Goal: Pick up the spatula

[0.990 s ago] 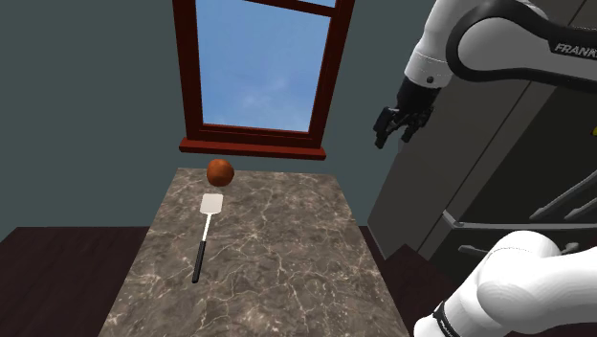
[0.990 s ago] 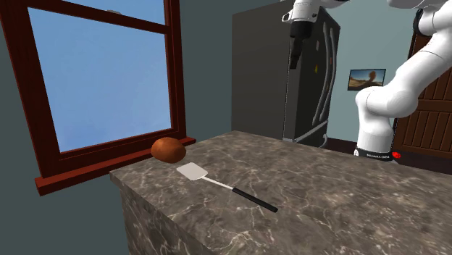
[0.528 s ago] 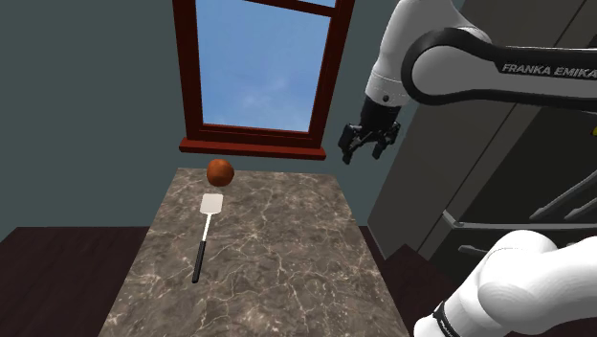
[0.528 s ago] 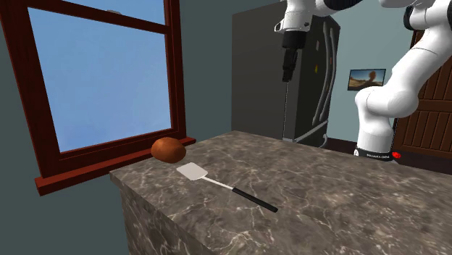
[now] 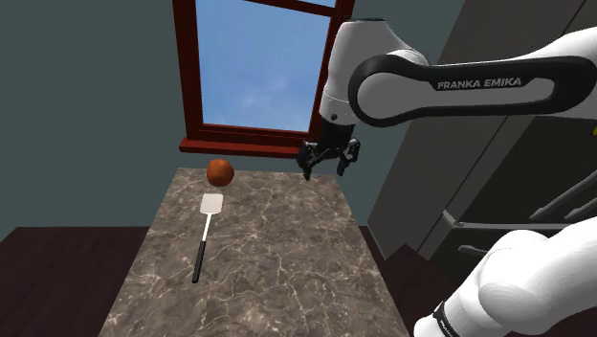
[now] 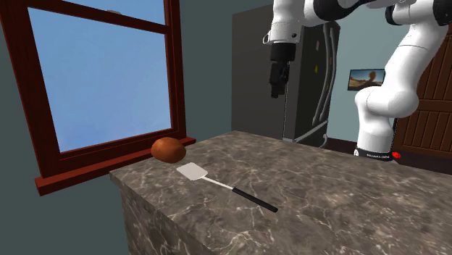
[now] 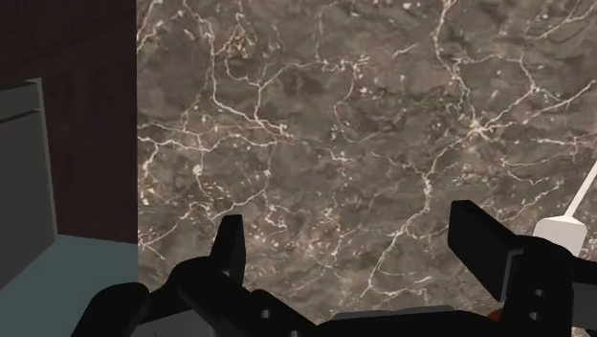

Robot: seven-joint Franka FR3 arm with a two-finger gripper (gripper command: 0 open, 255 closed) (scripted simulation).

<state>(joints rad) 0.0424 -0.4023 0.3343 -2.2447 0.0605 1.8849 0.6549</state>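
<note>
The spatula (image 5: 204, 235) lies flat on the marbled counter (image 5: 277, 258), its white blade toward the window and its thin black handle toward the near edge. In the second exterior view the spatula (image 6: 228, 187) lies near the counter's front edge. My gripper (image 5: 326, 170) hangs open and empty, well above the counter's far end and to the shoulder view's right of the spatula. The gripper (image 6: 276, 90) points straight down in the second exterior view. Between the spread fingers of the gripper (image 7: 356, 239) I see bare marble, with the spatula's blade (image 7: 560, 233) beside one finger.
A round orange-brown ball (image 5: 220, 172) sits just beyond the spatula's blade, by the red-framed window (image 5: 258, 67). A dark grey fridge (image 5: 459, 191) stands past the counter's edge on the shoulder view's right. Dark floor (image 7: 96, 115) lies below the counter edge.
The arm has swung to the shoulder view's left and down, bringing the gripper from beside the fridge to above the counter's far end. The spatula and ball have not moved.
</note>
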